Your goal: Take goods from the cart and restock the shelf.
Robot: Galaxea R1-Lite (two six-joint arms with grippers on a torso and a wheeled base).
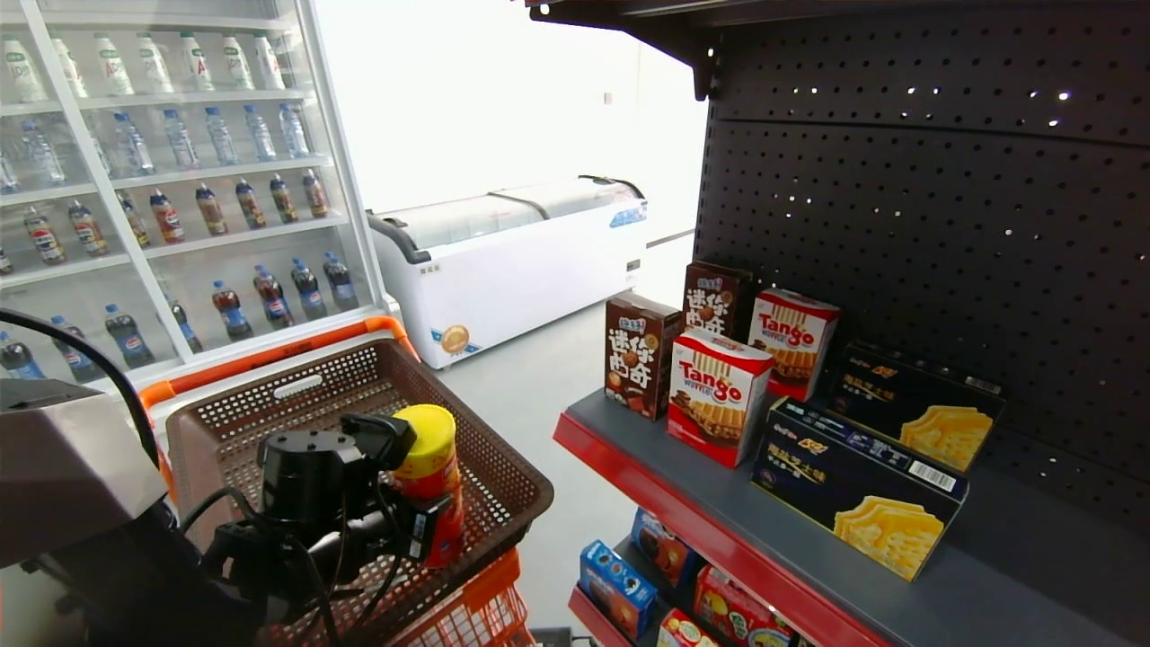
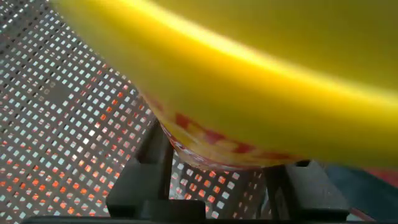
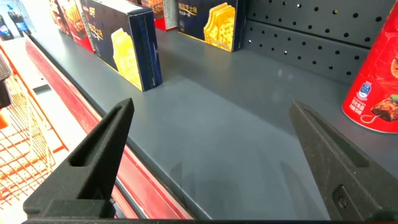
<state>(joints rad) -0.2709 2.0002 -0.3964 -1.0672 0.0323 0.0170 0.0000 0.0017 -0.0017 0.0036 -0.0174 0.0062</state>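
A red can with a yellow lid (image 1: 431,463) stands upright inside the brown cart basket (image 1: 508,472), near its right wall. My left gripper (image 1: 409,490) is shut on the can's body. In the left wrist view the yellow lid (image 2: 261,81) looms close, with black fingers (image 2: 146,180) on either side of the can above the basket mesh. My right gripper (image 3: 211,162) hangs open over a bare stretch of the grey shelf board (image 3: 217,124), nothing between its fingers. A second red can (image 3: 376,87) stands on the shelf by the pegboard back.
On the shelf (image 1: 629,436) stand brown boxes (image 1: 640,355), red-and-white wafer boxes (image 1: 719,395) and dark blue cracker boxes (image 1: 858,490), also seen as (image 3: 127,46). Lower shelves hold more packs. A chest freezer (image 1: 512,261) and a drinks fridge (image 1: 171,180) stand behind the cart.
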